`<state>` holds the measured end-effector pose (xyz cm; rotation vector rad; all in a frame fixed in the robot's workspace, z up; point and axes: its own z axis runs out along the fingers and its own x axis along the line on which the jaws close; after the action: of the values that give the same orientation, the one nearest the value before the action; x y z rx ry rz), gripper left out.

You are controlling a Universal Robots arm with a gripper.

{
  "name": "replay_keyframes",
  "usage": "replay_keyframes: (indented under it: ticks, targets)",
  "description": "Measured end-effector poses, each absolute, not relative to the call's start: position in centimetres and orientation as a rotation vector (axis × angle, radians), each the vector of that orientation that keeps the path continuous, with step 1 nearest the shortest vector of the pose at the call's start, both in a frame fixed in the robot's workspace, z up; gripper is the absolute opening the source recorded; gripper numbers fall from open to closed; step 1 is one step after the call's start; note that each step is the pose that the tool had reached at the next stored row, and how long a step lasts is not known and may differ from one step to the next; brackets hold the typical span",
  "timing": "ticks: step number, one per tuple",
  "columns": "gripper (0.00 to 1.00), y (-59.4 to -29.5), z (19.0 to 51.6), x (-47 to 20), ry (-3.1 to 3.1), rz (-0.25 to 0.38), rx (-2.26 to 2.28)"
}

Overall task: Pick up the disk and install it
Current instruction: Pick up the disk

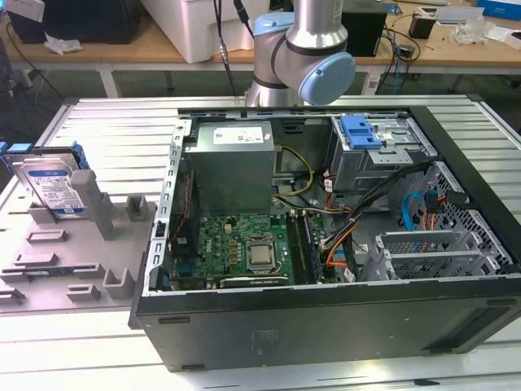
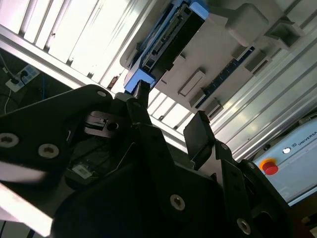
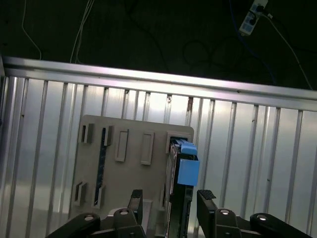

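The gripper hung with fingers spread, holding nothing. The disk stood on edge in the grey tray, apart from the gripper and straight ahead of its gap, its long side crossing the line between the fingers.

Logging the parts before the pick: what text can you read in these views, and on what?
Disk label: print too small to read.
Power supply sticker: too small to read.
Box with red button: lettering cut off at the picture's edge.
No other text legible.
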<state>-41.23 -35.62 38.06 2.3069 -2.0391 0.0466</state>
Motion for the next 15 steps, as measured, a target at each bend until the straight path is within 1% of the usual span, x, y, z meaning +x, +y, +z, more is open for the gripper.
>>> replay_keyframes:
  ticks: [1, 15]
  targets:
    - [0.56, -35.62, 38.06, -41.23, -2.039, 0.047, 2.307]
    - [0.56, -35.62, 37.93, -41.23, -2.086, 0.043, 2.268]
